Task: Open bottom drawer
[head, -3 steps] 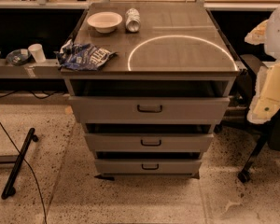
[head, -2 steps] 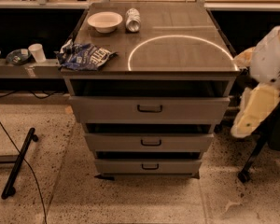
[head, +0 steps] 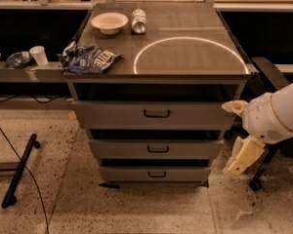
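Low in the frame's centre sits the bottom drawer (head: 185, 175), its black loop handle (head: 157, 174) running left to right. The gripper (head: 243, 157) hangs at lower right, beside the cabinet (head: 185, 62) — the handle lies well to its left and slightly lower. The gripper is open. Farther back, the arm (head: 278, 113) is cut off by the right edge — and the drawer's inside is hidden.

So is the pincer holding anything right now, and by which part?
Nothing is held: the pincer hangs right of the cabinet, clear of the bottom drawer.
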`<state>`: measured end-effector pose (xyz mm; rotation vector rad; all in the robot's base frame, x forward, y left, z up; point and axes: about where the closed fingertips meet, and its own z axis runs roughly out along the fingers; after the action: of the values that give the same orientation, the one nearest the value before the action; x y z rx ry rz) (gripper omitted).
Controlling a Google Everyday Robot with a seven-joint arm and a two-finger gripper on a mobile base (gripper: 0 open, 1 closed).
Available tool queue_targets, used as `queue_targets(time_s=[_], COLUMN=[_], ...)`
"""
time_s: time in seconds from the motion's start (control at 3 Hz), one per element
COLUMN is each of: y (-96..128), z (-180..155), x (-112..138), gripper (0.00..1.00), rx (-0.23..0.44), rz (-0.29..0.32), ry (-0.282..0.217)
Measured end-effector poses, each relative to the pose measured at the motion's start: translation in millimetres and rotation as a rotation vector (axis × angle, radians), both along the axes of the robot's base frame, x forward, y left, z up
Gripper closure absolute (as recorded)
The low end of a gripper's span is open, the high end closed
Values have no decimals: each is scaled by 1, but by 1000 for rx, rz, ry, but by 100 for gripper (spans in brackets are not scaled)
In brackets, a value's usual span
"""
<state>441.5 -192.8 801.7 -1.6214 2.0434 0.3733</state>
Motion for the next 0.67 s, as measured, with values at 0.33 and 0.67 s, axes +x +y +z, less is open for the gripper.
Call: queue_targets(time_s=[0.33, 0.67], y=[0, 3], z=[-4, -9], x=[0, 2], gripper=[0, 0], rx=[3, -14], rz=[21, 5], ry=[-12, -13])
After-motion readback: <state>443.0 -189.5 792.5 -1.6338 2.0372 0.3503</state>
